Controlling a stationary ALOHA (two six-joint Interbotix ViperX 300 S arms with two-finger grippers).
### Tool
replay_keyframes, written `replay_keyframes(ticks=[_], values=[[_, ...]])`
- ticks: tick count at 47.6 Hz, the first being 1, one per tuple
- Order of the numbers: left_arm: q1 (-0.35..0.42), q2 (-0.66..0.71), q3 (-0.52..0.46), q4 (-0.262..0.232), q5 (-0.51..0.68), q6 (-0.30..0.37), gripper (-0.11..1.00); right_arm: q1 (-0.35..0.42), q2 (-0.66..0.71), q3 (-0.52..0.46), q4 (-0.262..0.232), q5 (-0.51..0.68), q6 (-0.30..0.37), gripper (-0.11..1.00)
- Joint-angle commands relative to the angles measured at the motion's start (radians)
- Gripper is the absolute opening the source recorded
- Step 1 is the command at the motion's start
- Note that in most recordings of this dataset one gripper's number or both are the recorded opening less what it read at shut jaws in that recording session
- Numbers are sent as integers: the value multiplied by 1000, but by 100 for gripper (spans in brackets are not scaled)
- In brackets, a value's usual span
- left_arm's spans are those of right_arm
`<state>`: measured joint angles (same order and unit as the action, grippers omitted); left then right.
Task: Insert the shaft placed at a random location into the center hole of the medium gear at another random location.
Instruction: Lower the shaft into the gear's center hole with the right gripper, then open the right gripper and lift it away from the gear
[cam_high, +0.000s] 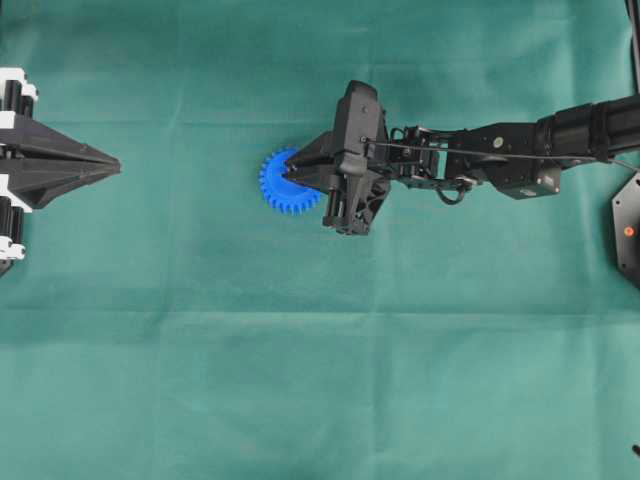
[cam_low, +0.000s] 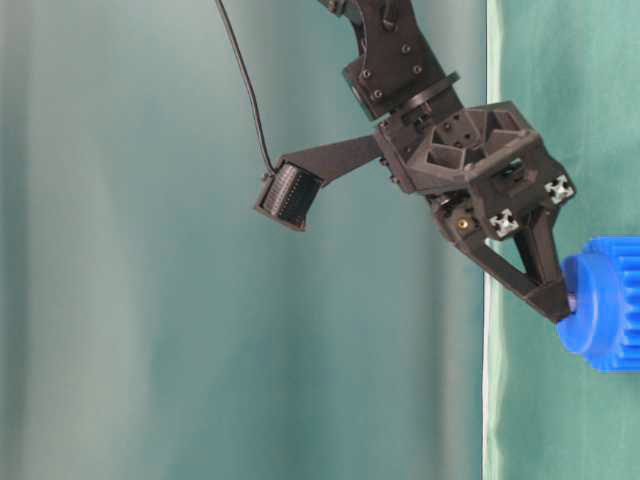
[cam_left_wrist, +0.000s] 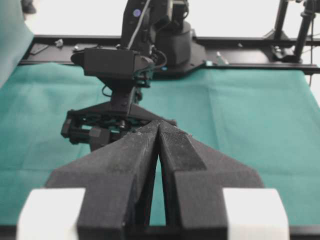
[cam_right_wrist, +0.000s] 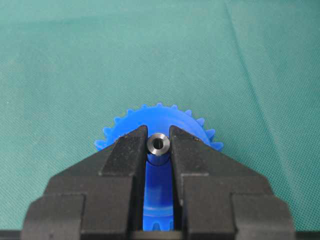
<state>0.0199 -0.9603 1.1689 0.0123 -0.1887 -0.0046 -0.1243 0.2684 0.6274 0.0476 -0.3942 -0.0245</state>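
At the far left of the overhead view you see the left gripper (cam_high: 112, 165), its fingers pressed together on nothing, well apart from the work and pointing across the green cloth (cam_high: 300, 380) toward the centre. It plays no part here; the other arm is plainly the nearer one.

Moving right, the medium gear (cam_high: 277, 185) lies flat on the cloth just left of centre, with the right gripper (cam_high: 290, 175) over its right half. In the right wrist view you see that gripper narrowed onto the shaft (cam_right_wrist: 159, 145), one finger on each side, the pin's ringed end face turned toward the camera. The shaft's long axis therefore runs along the fingers' direction, down toward the gear face.

The center hole itself is hidden beneath pin and fingers, so you cannot tell whether the tip is already seated. The table-level view shows the fingertips meeting the gear's raised hub (cam_low: 588, 300). Judged from this, the coming move is a straight push along the pin's axis; any sideways offset could jam it against the hub or shift the gear.

The gear is the only receptacle in the scene.
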Motion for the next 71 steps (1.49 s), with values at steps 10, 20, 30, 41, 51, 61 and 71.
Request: replay_keyframes(ticks=[10, 20, 30, 41, 51, 61, 71], values=[[3, 8, -20, 2, 0, -2, 0, -2, -9, -21, 0, -9, -3, 14], [3, 8, -18, 2, 0, -2, 0, -2, -8, -20, 0, -9, -3, 14], [3, 8, -18, 2, 6, -2, 0, -2, -8, -21, 3, -12, -3, 14], [3, 8, -20, 2, 6, -2, 0, -2, -8, -23, 0, -9, -3, 14], [3, 8, -20, 2, 6, -3, 0, -2, -9, -25, 3, -9, -3, 39], [3, 8, -20, 2, 9, -3, 0, -2, -12, -38, 3, -8, -5, 87], [3, 8, -20, 2, 9, -3, 0, -2, -78, -40, 0, 35, -6, 80]])
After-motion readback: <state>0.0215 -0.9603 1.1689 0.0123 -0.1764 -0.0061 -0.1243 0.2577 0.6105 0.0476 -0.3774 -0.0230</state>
